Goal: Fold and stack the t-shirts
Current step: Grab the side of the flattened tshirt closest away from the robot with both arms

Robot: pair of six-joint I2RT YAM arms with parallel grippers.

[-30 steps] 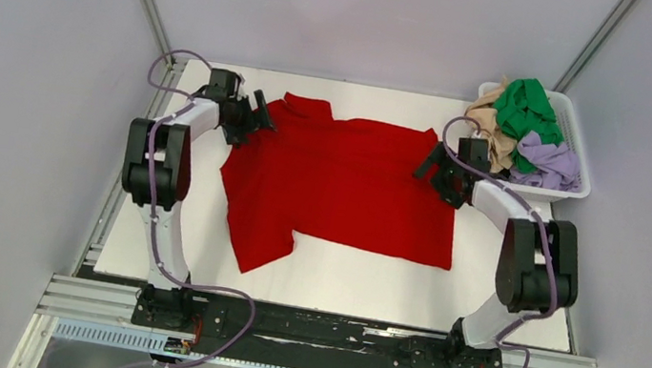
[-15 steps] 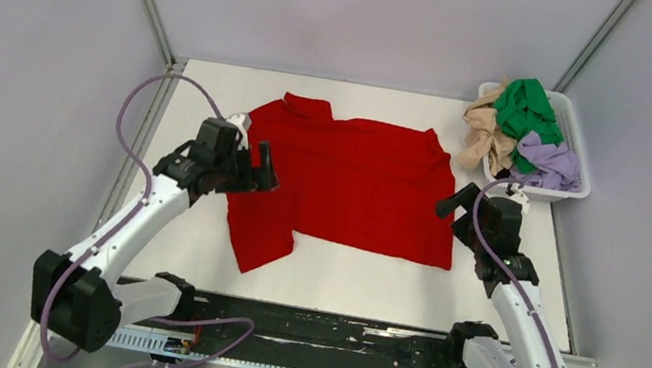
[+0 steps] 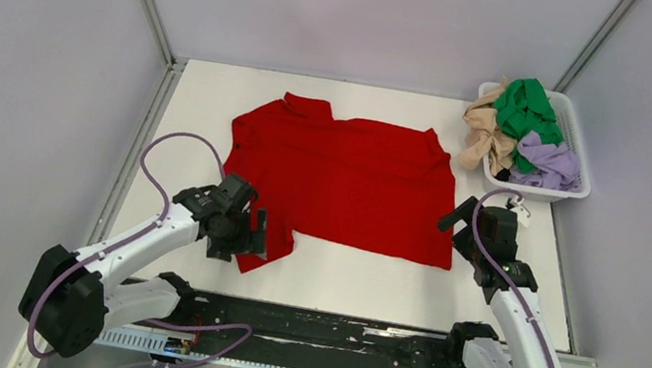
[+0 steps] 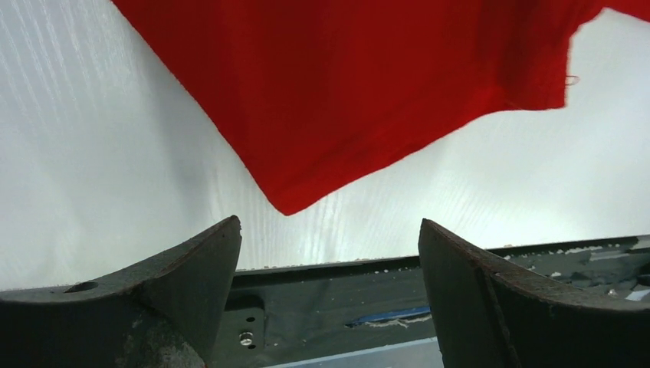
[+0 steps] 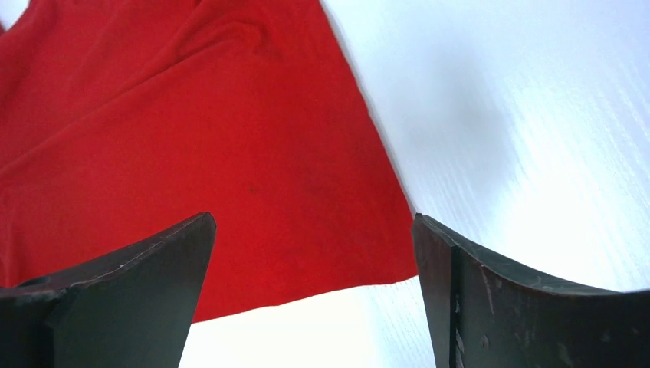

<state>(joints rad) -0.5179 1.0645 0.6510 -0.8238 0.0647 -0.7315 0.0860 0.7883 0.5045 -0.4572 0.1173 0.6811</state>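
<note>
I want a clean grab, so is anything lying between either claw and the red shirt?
Nothing visible does. The red shirt has its sleeve corner just ahead of the open left claw and its hem corner ahead of the open right claw, with only bare table between.

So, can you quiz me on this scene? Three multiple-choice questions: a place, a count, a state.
1. Where is the white basket? A) far right corner of the table B) near left corner C) table's middle
2. How many cloth colours show in the basket? A) one B) three C) five
3. The red t-shirt is: A) spread out B) folded square C) hanging up
Answers: 1 A, it sits at the far right edge. 2 B, green cloth, beige cloth, lavender cloth. 3 A, it lies unfolded on the table.
</note>
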